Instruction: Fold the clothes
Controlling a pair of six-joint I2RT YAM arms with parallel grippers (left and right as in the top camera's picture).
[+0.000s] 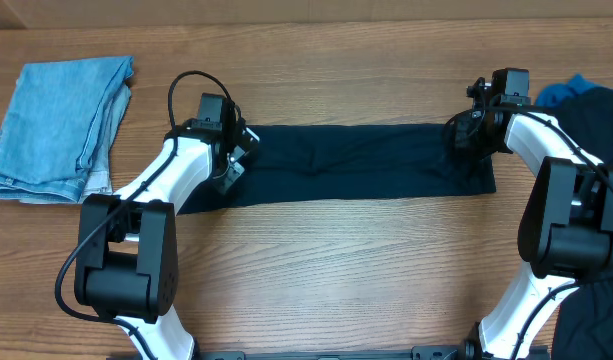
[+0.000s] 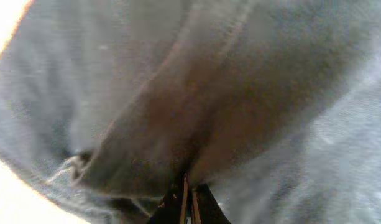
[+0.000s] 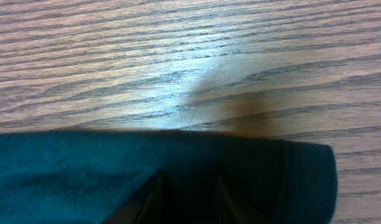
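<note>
Left jaws tight on clothes (image 1: 356, 165), wood table (image 1: 336, 260) beyond long edges

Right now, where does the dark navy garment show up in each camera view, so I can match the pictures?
Overhead: the navy garment lies as a long band across the middle of the table.
Left wrist: the navy garment fills nearly the whole frame, close and blurred.
Right wrist: the navy garment covers the bottom strip, its corner at lower right.
Shared landmark: the wood-grain table, clear in the overhead and right wrist views only.
</note>
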